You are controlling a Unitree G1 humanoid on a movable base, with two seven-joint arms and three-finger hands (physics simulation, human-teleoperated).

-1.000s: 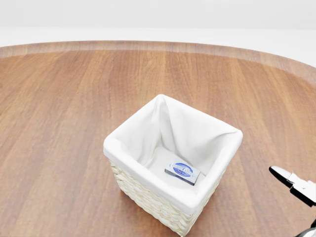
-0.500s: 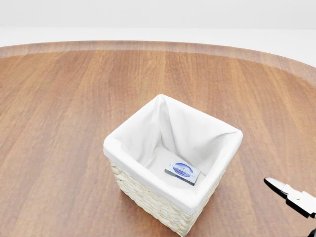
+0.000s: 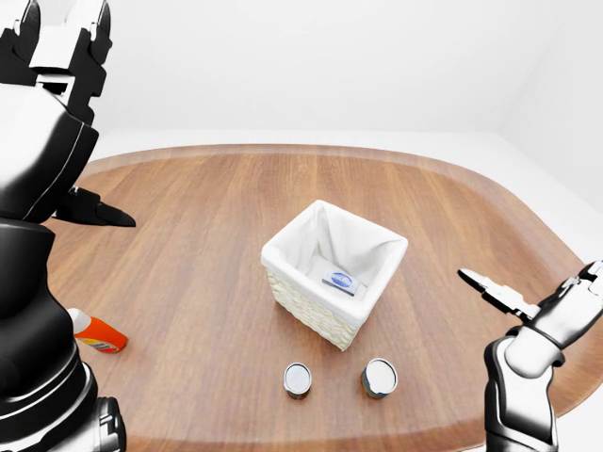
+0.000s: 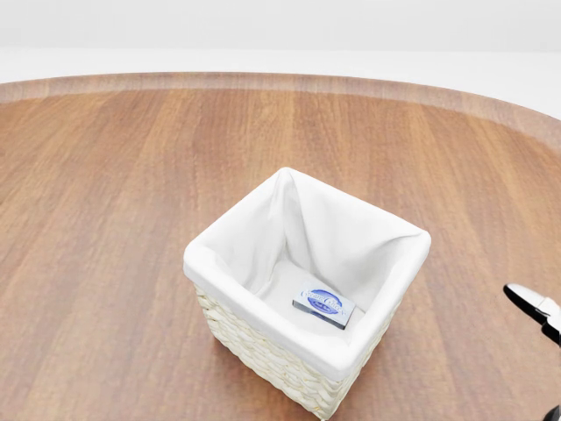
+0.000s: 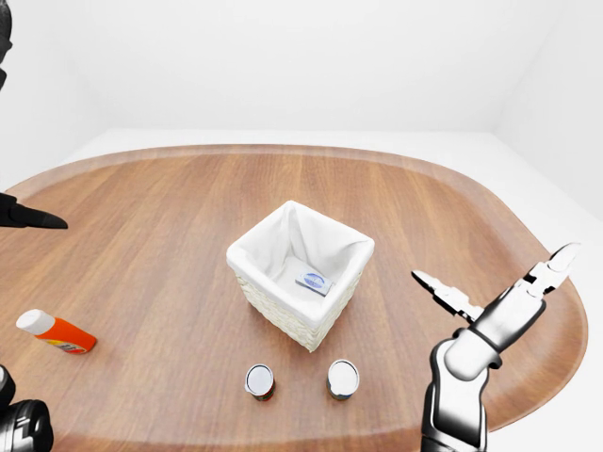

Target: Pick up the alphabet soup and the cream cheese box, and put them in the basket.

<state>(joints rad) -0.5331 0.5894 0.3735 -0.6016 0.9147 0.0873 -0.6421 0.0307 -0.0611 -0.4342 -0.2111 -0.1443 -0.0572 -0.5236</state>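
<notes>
A: Item one, the small flat cream cheese box with the blue oval label (image 4: 323, 306)?

B: Lies flat on the white cloth floor inside the square pale wicker basket with white liner (image 4: 263, 342), toward the basket's lower right corner in the head view. Label faces up. Long axis runs from upper left to lower right in that view, roughly along the nearer basket wall.

A: Item two, the alphabet soup?

B: Two short round tins stand upright on the oval brown wooden table (image 3: 188, 217), below the basket in the left-eye view: the left round tin with a pale lid (image 3: 297, 379) and the right round tin with a pale lid (image 3: 380, 377). Lids face up, axes vertical. They stand near each other, not touching, both apart from the basket. Labels are too small to read, so which is the soup cannot be told.

A: Right hand?

B: The white and black right hand (image 5: 499, 287) hangs over the table's right side, fingers spread wide, one pointing left toward the basket. Holds nothing, touches nothing.

A: Left hand?

B: The black and white left hand (image 3: 89, 209) is raised at the left edge of the left-eye view; one pointed black finger juts out to the right. Nothing is held. How wide the fingers stand cannot be told.

A: Other stock?

B: An orange bottle with a white cap (image 5: 55, 331) lies on its side near the table's left edge, cap pointing upper left.
</notes>
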